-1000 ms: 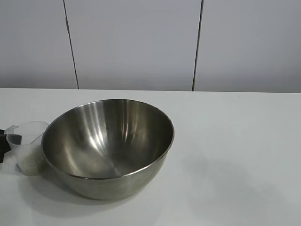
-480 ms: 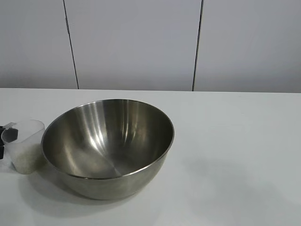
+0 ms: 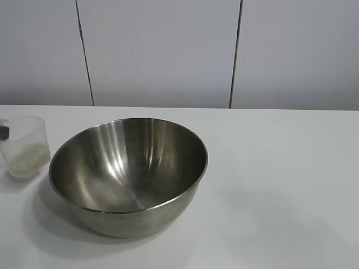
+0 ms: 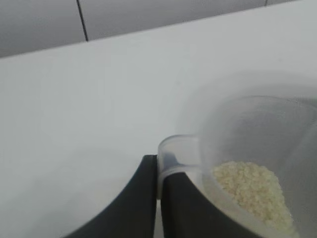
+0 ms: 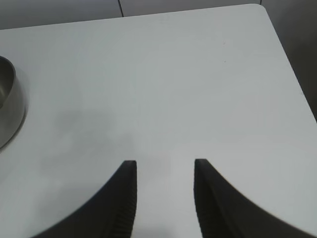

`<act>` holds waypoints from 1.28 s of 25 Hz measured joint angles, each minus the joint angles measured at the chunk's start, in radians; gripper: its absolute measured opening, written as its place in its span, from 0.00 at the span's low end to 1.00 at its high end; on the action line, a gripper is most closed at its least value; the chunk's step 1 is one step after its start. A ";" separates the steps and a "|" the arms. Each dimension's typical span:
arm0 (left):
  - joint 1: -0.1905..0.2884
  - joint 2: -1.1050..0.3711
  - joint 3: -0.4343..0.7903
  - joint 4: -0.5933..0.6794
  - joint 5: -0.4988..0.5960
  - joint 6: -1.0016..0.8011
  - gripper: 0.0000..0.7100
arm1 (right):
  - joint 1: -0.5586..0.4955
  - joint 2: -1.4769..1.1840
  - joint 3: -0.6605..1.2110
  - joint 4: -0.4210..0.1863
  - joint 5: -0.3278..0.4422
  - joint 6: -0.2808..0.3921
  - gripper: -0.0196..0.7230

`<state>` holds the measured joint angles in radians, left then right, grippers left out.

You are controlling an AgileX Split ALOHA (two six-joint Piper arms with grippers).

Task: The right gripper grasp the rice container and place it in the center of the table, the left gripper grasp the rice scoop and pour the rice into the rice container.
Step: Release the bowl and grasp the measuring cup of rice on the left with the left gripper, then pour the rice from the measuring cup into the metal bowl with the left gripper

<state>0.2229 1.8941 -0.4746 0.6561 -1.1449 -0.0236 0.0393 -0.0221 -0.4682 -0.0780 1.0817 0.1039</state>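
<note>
The rice container (image 3: 129, 174), a large shiny steel bowl, stands on the white table (image 3: 280, 185) left of centre, and its edge shows in the right wrist view (image 5: 9, 106). The rice scoop (image 3: 25, 147), a clear plastic cup, hangs just left of the bowl and above the table, with rice (image 3: 28, 157) in its bottom. My left gripper (image 4: 158, 171) is shut on the scoop's rim tab (image 4: 178, 153); only a black bit of it (image 3: 3, 132) shows at the exterior view's left edge. The rice (image 4: 252, 191) fills the cup's low side. My right gripper (image 5: 165, 166) is open and empty over bare table.
A grey panelled wall (image 3: 168, 50) stands behind the table. The table's far corner and right edge (image 5: 277, 34) show in the right wrist view.
The scoop has risen from table level beside the bowl until its top is at about the bowl's rim height, and moved slightly left. The bowl has not moved.
</note>
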 joint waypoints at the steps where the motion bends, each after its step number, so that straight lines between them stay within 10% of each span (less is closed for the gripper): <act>1: 0.000 -0.035 0.001 -0.001 0.001 0.000 0.01 | 0.000 0.000 0.000 0.000 0.000 0.000 0.37; 9: -0.157 -0.436 -0.029 -0.003 0.305 0.037 0.01 | 0.000 0.000 0.000 0.000 0.000 0.000 0.37; 19: -0.653 -0.608 -0.090 -0.223 0.778 0.656 0.01 | 0.000 0.000 0.000 0.000 0.000 0.000 0.37; 27: -0.889 -0.423 -0.093 -0.881 0.540 1.591 0.01 | 0.000 0.000 0.000 0.000 0.000 0.000 0.37; 32: -0.960 -0.290 -0.097 -1.013 0.301 2.061 0.01 | 0.000 0.000 0.000 0.000 0.000 0.000 0.37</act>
<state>-0.7373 1.6044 -0.5719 -0.3572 -0.8439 2.0373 0.0393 -0.0221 -0.4682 -0.0780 1.0819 0.1039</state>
